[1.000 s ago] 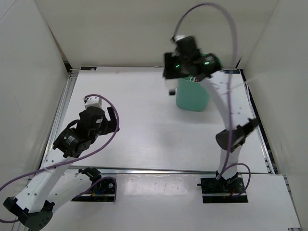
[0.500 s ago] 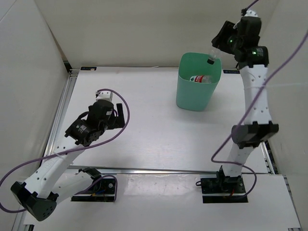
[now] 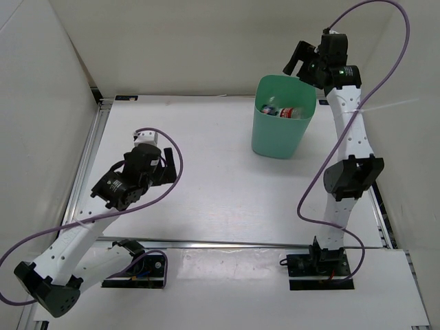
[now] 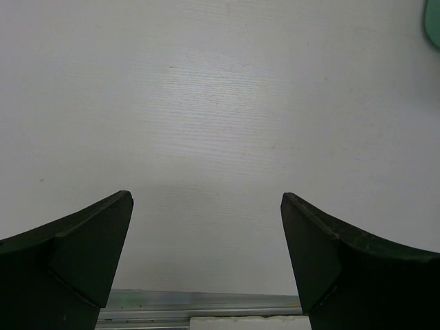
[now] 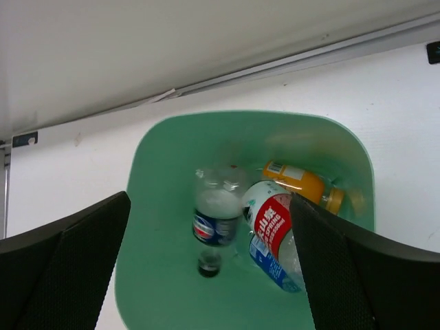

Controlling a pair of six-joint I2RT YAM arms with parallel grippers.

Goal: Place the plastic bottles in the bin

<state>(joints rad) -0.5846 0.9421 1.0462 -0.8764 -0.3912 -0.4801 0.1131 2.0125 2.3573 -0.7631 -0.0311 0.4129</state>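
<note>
The mint-green bin (image 3: 275,137) stands at the back right of the table. My right gripper (image 3: 302,65) hangs open above its far rim, nothing between the fingers. Looking down through the right gripper (image 5: 210,199), I see several plastic bottles inside the bin (image 5: 158,261). A clear one with a dark label (image 5: 214,213) is neck down. A red-labelled one (image 5: 271,220) lies over a blue-labelled one (image 5: 271,265). An amber-orange one (image 5: 302,182) lies behind them. My left gripper (image 3: 172,165) is open over bare table at the left, far from the bin; between the fingers of the left gripper (image 4: 206,199) only table shows.
White walls close in the table on three sides. A metal rail (image 4: 206,302) runs along the near edge and another (image 3: 93,158) along the left side. A corner of the bin (image 4: 433,20) shows at the top right of the left wrist view.
My right arm swung from the bin's left side to above its far rim, then opened; the dark-labelled bottle it carried is now inside the bin. The left arm shifted slightly forward.
</note>
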